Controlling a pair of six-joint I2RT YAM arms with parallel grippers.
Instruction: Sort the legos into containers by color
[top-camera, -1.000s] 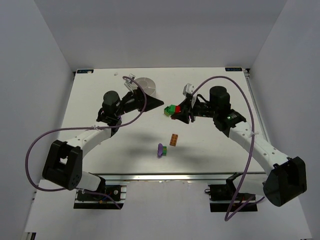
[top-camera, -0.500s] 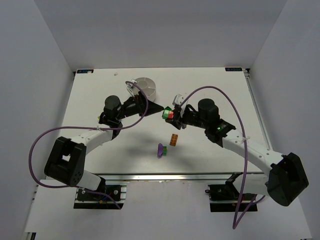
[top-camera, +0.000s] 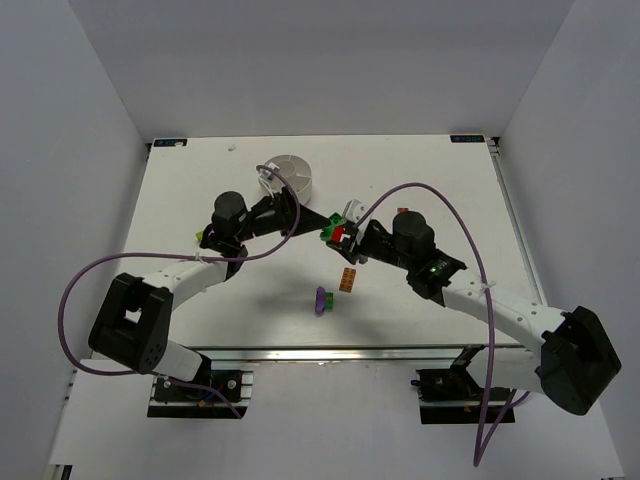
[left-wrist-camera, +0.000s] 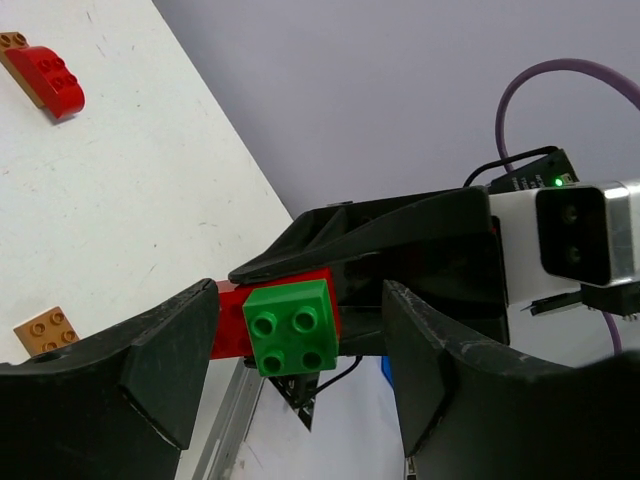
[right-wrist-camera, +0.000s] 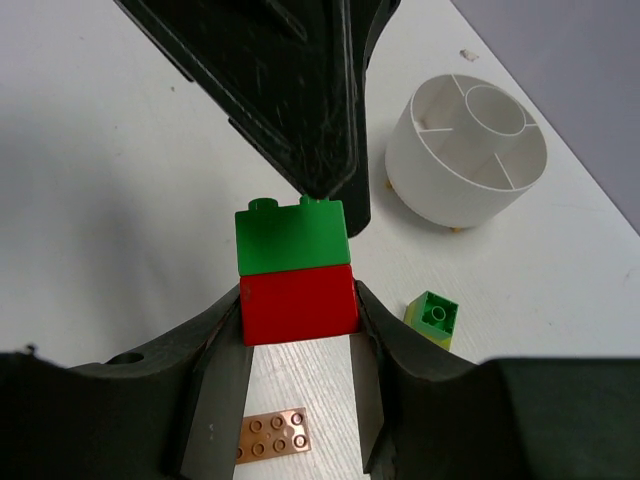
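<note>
The right end effector (top-camera: 341, 234) grips a red-and-green brick stack (top-camera: 335, 229) over the middle of the surface (top-camera: 450, 180), with the tip of the left end effector (top-camera: 322, 216) just beside the stack. The white dish (top-camera: 287, 176) stands near the far edge. An orange brick (top-camera: 347, 279) and a purple brick (top-camera: 322, 300) lie near each other, closer to the arm bases

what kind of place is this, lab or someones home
Probably a robot lab test cell: two black-and-white robot arms bolted to a white table, plain grey walls boxing it in, a round white plastic divided dish.
</note>
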